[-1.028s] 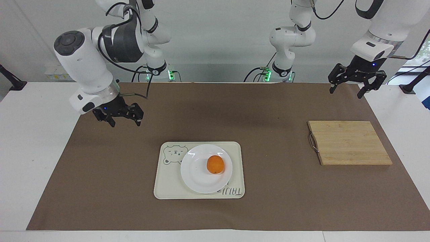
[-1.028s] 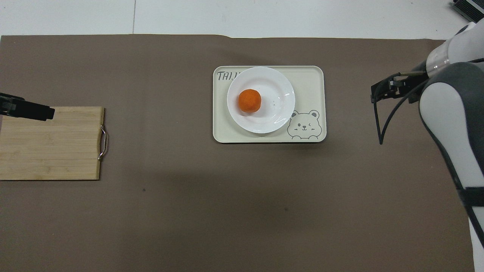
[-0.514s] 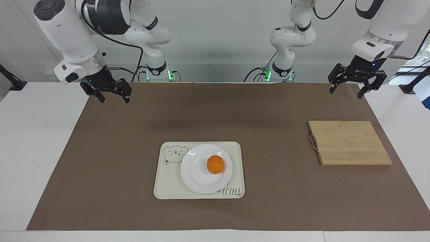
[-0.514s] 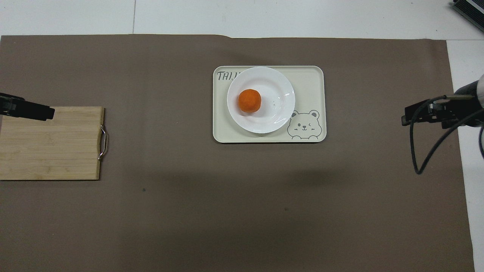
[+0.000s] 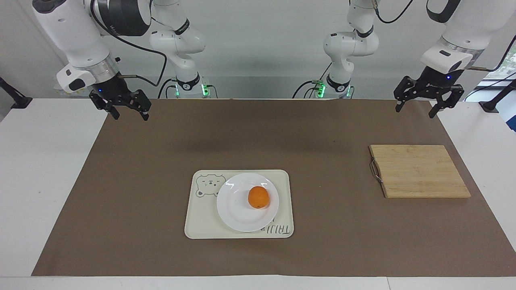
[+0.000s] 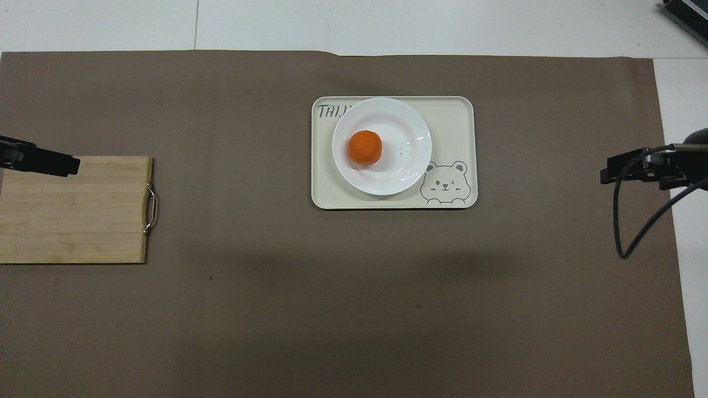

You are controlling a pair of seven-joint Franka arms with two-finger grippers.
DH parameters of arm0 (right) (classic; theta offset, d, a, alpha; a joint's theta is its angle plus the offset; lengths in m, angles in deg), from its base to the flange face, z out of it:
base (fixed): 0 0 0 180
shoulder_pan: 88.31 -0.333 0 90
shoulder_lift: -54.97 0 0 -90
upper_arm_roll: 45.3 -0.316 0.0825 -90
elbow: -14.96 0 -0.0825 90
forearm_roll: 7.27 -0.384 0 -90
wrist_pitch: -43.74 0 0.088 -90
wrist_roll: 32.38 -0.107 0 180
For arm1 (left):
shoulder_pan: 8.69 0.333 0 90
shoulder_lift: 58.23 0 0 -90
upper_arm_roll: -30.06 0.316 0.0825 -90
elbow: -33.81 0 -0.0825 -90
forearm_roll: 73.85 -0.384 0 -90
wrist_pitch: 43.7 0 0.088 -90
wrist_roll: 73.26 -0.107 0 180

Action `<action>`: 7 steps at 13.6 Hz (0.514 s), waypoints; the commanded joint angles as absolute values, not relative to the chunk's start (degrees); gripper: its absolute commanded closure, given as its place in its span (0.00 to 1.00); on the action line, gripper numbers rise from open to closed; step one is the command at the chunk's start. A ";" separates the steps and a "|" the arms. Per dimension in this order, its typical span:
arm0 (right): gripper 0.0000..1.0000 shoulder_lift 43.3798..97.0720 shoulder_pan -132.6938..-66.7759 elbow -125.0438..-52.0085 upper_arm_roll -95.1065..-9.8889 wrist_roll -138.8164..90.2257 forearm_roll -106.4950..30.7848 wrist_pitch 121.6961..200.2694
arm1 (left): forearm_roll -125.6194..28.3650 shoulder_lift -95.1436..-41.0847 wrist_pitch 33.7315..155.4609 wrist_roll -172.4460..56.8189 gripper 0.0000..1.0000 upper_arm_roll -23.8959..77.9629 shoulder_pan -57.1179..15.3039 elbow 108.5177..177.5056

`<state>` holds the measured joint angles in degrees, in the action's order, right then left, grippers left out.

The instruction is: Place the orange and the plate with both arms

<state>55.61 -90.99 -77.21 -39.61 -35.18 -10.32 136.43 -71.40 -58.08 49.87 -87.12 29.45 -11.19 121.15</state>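
Since a second ago, right gripper [image 5: 120,108] pulled up and back from over the brown mat [image 5: 161,201] toward its own end of the counter [image 5: 40,181], now hanging over the mat's edge near the robots' side, fingers apart and pointing down, nothing held. Left gripper [image 5: 428,100] unchanged, waiting over the mat's corner at the left arm's end, fingers likewise spread wide and empty, wrist angled downward.

Orange [image 5: 258,197] resting in the white plate [image 5: 238,213], slightly off centre toward the left arm's end; round, bright, matt-skinned. Plate glossy, shallow, round, sitting on the cream rectangular tray [image 5: 197,225] with bear drawing and rounded corners. Slatted bamboo cutting board [image 5: 419,171] with metal handle lying flat toward the left arm's end, well apart from the tray.
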 commanded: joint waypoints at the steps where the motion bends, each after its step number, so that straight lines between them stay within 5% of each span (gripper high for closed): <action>1: 0.00 54.53 -90.42 -72.60 -39.94 -35.19 -9.02 130.95 | -71.74 -57.35 48.85 -86.97 0.00 28.92 -10.36 121.18; 7: 0.00 51.90 -91.03 -72.57 -40.81 -35.19 -7.44 130.66 | -71.74 -57.44 48.85 -86.97 0.00 28.92 -10.36 121.18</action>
<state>52.33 -91.02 -71.95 -40.42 -35.17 -9.20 130.74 -71.40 -58.08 49.87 -87.12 29.45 -11.19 121.15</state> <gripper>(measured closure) 0.000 0.000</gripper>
